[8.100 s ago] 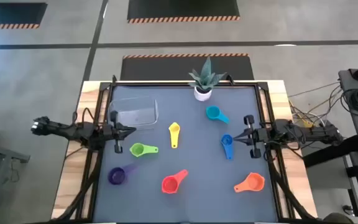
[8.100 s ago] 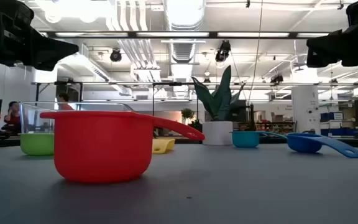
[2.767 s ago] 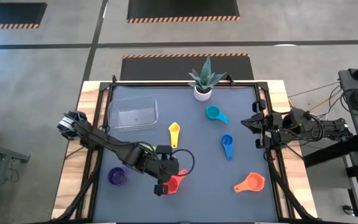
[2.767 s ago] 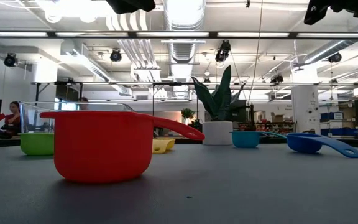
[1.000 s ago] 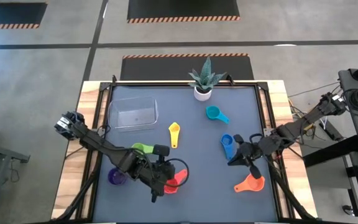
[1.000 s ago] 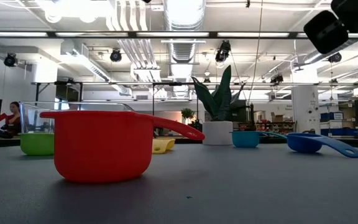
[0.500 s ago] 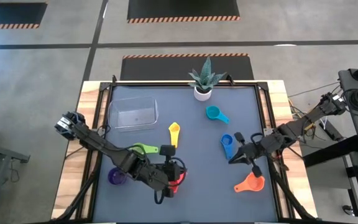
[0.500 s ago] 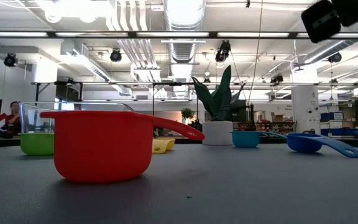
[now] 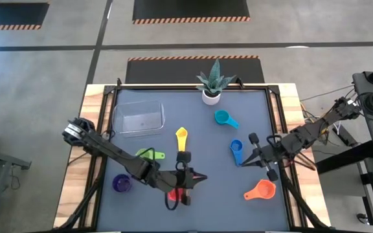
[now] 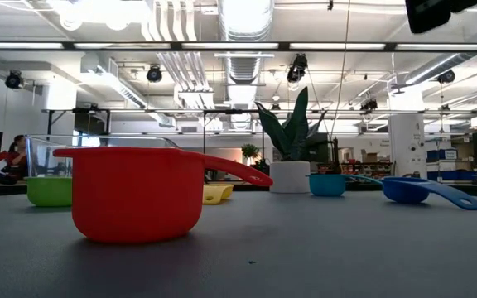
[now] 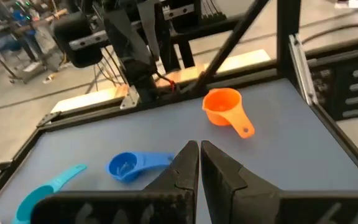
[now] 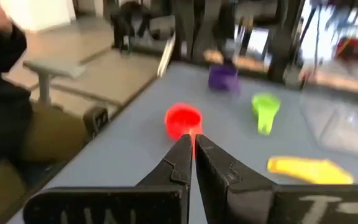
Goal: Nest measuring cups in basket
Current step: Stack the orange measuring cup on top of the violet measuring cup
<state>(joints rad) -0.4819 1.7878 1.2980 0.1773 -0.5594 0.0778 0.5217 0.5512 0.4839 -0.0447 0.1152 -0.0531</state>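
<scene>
Grey counter (image 9: 206, 142) fills the frame, and nothing is nested yet: the clear basket (image 9: 138, 119) sits empty near the far left corner, so the whole job appears to remain. Seven cups lie scattered singly: teal (image 9: 222, 117), blue (image 9: 236, 151), yellow (image 9: 181, 135), green (image 9: 149, 155), purple (image 9: 121, 184), red (image 9: 173, 193) and orange (image 9: 261, 189). One basket, one potted plant (image 9: 212, 94) at the far edge. The left end effector (image 9: 196, 177), fingers pressed together and holding nothing, hangs above the red cup at the near side. The right end effector (image 9: 250, 160), also closed and empty, sits just beside the blue cup, between it and the orange one.
</scene>
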